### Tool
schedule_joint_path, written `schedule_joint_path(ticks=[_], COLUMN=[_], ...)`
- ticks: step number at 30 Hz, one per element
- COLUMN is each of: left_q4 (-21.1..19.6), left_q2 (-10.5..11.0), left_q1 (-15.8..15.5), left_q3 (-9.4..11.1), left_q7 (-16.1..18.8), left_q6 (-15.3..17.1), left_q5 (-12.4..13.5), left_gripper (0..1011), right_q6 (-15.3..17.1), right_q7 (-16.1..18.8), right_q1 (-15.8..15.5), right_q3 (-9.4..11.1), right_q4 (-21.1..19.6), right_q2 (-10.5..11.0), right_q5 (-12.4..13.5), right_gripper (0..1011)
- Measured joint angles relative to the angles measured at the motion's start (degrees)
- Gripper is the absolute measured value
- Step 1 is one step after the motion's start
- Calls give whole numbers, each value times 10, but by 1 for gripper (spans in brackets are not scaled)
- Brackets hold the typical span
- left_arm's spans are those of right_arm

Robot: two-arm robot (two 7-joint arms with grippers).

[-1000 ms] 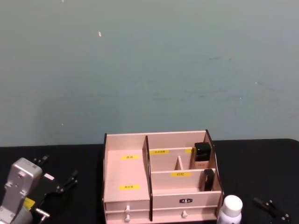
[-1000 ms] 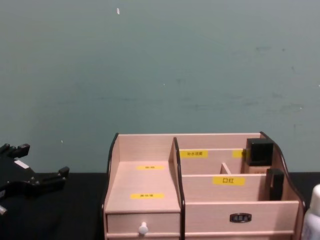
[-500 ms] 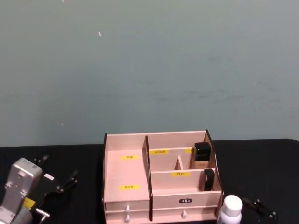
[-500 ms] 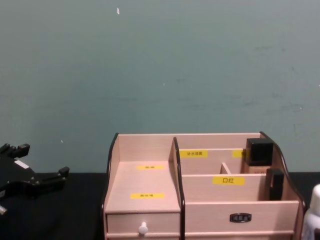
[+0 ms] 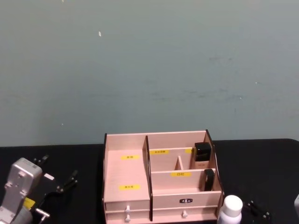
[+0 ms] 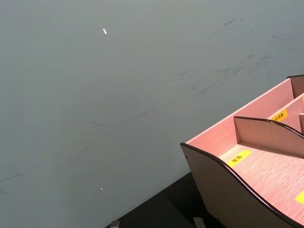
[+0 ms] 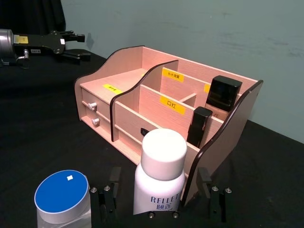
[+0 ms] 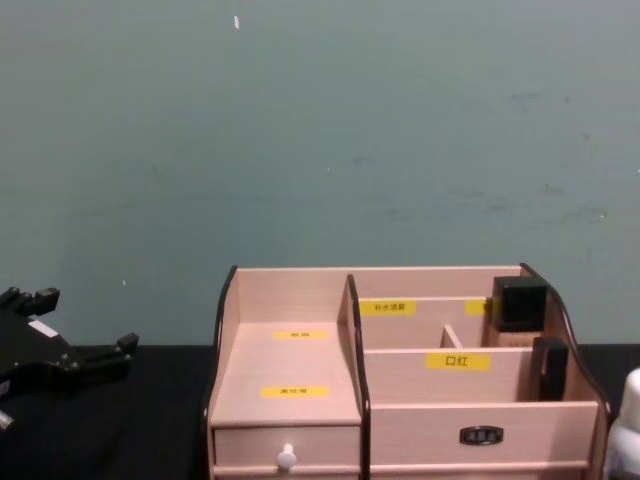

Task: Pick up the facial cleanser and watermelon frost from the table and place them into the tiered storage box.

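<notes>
The facial cleanser (image 5: 232, 208) is a white bottle with a round white cap, standing at the front right corner of the tiered storage box (image 5: 154, 135). In the right wrist view the facial cleanser (image 7: 161, 174) stands between the spread fingers of my open right gripper (image 7: 159, 183), and the fingers are not touching it. The watermelon frost (image 7: 62, 195), a clear jar with a blue lid, stands beside the bottle on the black table. My right gripper (image 5: 259, 211) sits low, just right of the bottle. My left gripper (image 5: 58, 170) hangs open left of the box, holding nothing.
Two black-capped bottles (image 5: 202, 155) stand in the box's right compartments. The box's wide left compartment (image 8: 290, 365) holds nothing, and small drawers with white knobs (image 8: 286, 458) are at its front. A grey-green wall stands close behind the black table (image 7: 42, 118).
In the head view my right gripper has moved left and lower, closer to the white bottle. The left arm, box and bottle have not moved.
</notes>
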Motion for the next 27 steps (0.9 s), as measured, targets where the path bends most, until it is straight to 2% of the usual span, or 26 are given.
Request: schedule_joint_path(ticks=[15, 27], left_q4=[0, 0], left_q2=[0, 0], left_q1=[0, 0], left_q3=[0, 0], left_q7=[0, 0], left_q6=[0, 0], left_q5=[0, 0], left_gripper=[1001, 1001], right_q6=[21, 20], right_q7=[3, 3], right_q1=[21, 20], right_q3=[-15, -14], right_q4=[14, 14], right_q2=[0, 0], right_q5=[10, 10], right_gripper=[1002, 1002])
